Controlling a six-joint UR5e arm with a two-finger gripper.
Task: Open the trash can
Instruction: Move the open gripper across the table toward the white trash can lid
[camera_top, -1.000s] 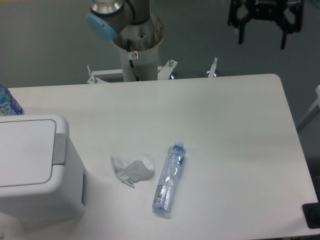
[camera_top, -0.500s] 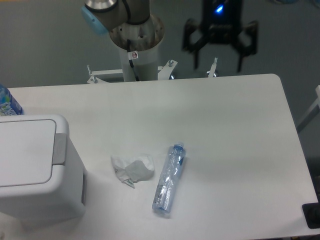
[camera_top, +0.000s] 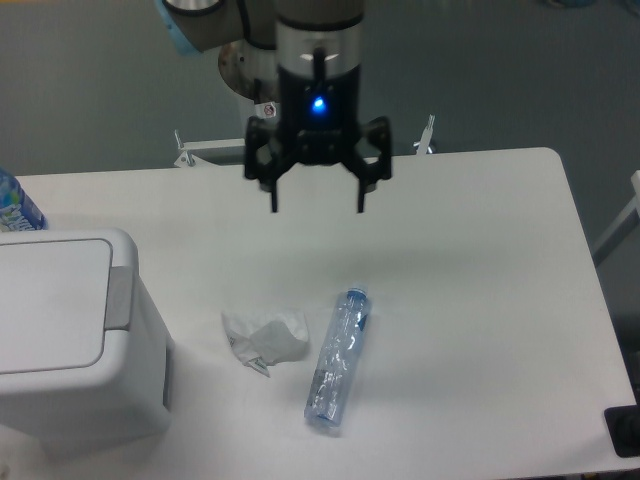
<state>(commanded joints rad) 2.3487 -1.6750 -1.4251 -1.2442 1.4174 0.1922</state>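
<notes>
End effector swings in over the counter, trash can not yet touched

We see the black two-finger end effector (camera_top: 318, 205), fingers spread and holding nothing, now over the white counter (camera_top: 480, 260) after moving left from beyond its far right corner. The large boxy white plastic trash can (camera_top: 70, 340) sits at the near left edge, lid shut, grey push tab (camera_top: 119, 298) unpressed. We judge the approach underway, with leftward travel remaining.

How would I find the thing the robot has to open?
Look at the left edge of the white table. The large boxy white plastic trash can stands there. Unlike the crumpled white tissue and clear plastic bottle nearby, it is huge, with a grey push tab.
</notes>
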